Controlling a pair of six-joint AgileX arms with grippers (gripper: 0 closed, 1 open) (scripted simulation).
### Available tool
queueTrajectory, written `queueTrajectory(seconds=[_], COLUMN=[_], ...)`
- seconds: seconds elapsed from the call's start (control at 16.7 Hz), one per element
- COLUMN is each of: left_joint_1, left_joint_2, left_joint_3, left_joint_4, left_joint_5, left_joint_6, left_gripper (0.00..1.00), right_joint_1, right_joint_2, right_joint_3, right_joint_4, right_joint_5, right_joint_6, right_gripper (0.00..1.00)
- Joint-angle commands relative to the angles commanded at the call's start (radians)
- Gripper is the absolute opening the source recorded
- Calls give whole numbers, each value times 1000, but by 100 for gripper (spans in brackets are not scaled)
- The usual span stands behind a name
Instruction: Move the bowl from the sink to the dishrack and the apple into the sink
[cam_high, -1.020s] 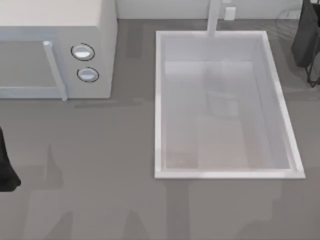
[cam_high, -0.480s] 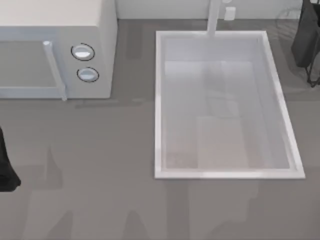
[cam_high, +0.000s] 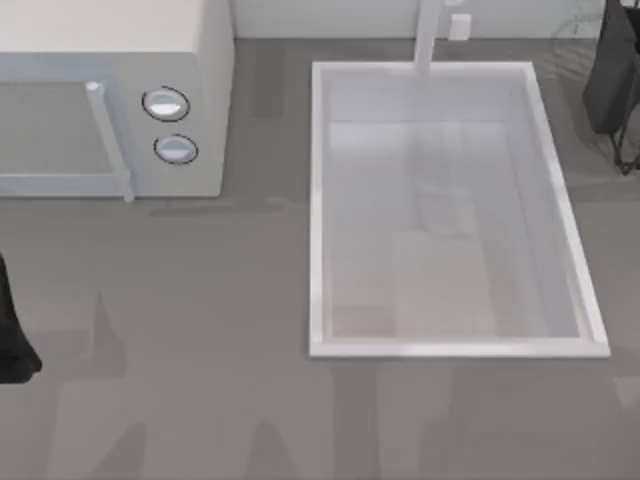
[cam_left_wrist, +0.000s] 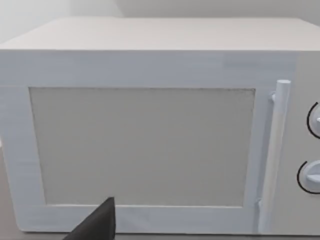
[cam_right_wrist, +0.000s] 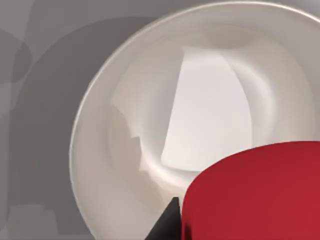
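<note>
Apple (cam_right_wrist: 255, 192) cut off at the right wrist view's edge, microwave (cam_left_wrist: 150, 135) knobs cropped in left wrist view.

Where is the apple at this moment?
The apple shows in the right wrist view, close to the camera, in front of a white bowl-shaped dish; whether it touches the dish cannot be told.

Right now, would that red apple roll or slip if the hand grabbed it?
The apple looks round, so it would probably roll if nudged. Its smooth skin may slip in a hard grip. It seems solid, so likely stiff.
</note>
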Motion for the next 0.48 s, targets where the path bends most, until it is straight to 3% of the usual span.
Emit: queueTrajectory(seconds=[0.24,0.48], left_joint_1=[0,0], left_joint_2=[0,0], left_joint_3=[0,0], left_joint_4=[0,0], left_joint_5=[0,0], left_joint_6=[0,0], left_gripper=[100,100], right_joint_1=[7,83], right_joint_2=[7,44], right_joint_3=[-2,-6], right_joint_4=[12,151], right_joint_5=[4,61], right_joint_6=[3,23], right_gripper=[0,0])
